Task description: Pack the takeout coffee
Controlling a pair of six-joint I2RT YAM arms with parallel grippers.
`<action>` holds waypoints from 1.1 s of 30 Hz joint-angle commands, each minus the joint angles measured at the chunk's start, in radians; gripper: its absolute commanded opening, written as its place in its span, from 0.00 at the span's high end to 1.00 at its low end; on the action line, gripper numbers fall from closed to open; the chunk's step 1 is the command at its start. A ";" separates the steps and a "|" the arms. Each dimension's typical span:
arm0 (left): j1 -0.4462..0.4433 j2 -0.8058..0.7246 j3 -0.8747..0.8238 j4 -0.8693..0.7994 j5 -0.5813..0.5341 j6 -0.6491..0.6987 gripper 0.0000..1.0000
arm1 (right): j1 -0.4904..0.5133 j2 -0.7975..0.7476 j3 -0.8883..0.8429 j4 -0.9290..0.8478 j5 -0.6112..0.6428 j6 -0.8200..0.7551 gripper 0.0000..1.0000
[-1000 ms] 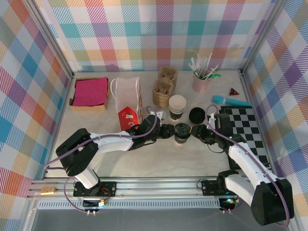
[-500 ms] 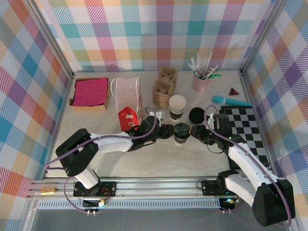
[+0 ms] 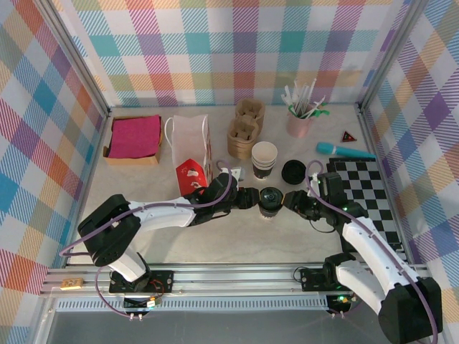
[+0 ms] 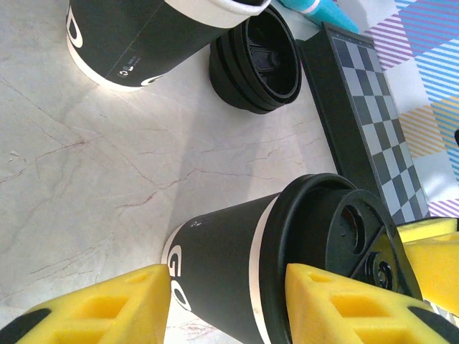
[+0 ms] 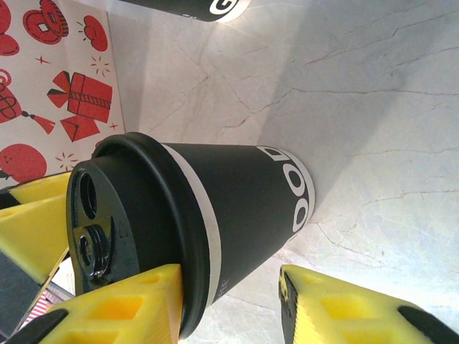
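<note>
The takeout coffee [image 3: 270,200], a dark cup with a white band and a black lid, stands upright mid-table. My left gripper [image 3: 252,198] is close against its left side and my right gripper [image 3: 290,198] against its right. In the left wrist view the cup [image 4: 229,261] lies across the space between the yellow pads of the left gripper [image 4: 228,287]; one pad sits by the base, the other overlaps the lid [image 4: 337,236]. In the right wrist view one pad of the right gripper [image 5: 231,287] overlaps the lid's rim. Bare table shows between the other pad and the cup [image 5: 244,193]. Both grippers are open.
A stack of open empty cups [image 3: 264,159] and a stack of loose black lids [image 3: 292,172] stand just behind. A white paper bag [image 3: 190,147] lies at the left, with cardboard carriers [image 3: 244,129], a straw holder [image 3: 300,118], a napkin box [image 3: 134,137] and a checkered board [image 3: 362,197] around.
The left arm's elbow has dropped toward the near edge and both grippers have shifted slightly. The cup stays standing between them.
</note>
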 commanded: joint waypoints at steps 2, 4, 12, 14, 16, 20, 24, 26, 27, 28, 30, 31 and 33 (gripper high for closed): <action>-0.003 -0.034 0.001 -0.031 -0.009 0.013 0.54 | 0.004 -0.027 0.029 -0.040 -0.014 -0.002 0.58; -0.002 -0.029 0.002 -0.029 -0.005 0.012 0.54 | 0.004 -0.021 0.034 -0.042 -0.013 -0.004 0.58; -0.003 -0.014 0.011 -0.023 -0.001 0.009 0.54 | 0.005 0.001 0.023 -0.024 -0.011 0.001 0.58; -0.002 -0.018 0.015 -0.024 -0.001 0.008 0.54 | 0.005 -0.001 0.021 -0.023 -0.009 0.003 0.58; -0.002 -0.024 0.015 -0.025 -0.002 0.006 0.54 | 0.006 -0.004 0.023 -0.024 -0.009 0.003 0.58; 0.001 -0.046 0.008 -0.017 0.001 -0.002 0.52 | 0.006 -0.031 0.027 -0.030 -0.015 0.004 0.56; 0.002 -0.070 -0.003 -0.010 0.010 -0.007 0.51 | 0.006 -0.056 0.026 -0.032 -0.031 -0.003 0.52; 0.003 -0.084 -0.008 -0.007 0.011 -0.009 0.49 | 0.006 -0.067 0.023 -0.036 -0.036 -0.007 0.50; 0.003 -0.092 -0.010 -0.012 0.013 -0.010 0.49 | 0.006 -0.073 0.019 -0.034 -0.041 -0.010 0.50; 0.003 -0.098 -0.012 -0.017 0.015 -0.008 0.49 | 0.006 -0.076 0.018 -0.036 -0.047 -0.010 0.50; 0.003 -0.112 -0.016 -0.024 0.018 -0.009 0.49 | 0.006 -0.084 0.017 -0.037 -0.062 -0.017 0.50; 0.003 -0.118 -0.021 -0.024 0.024 -0.010 0.49 | 0.007 -0.087 0.015 -0.037 -0.068 -0.020 0.49; 0.000 -0.123 -0.027 -0.032 0.039 -0.009 0.49 | 0.010 -0.086 0.014 -0.035 -0.081 -0.026 0.47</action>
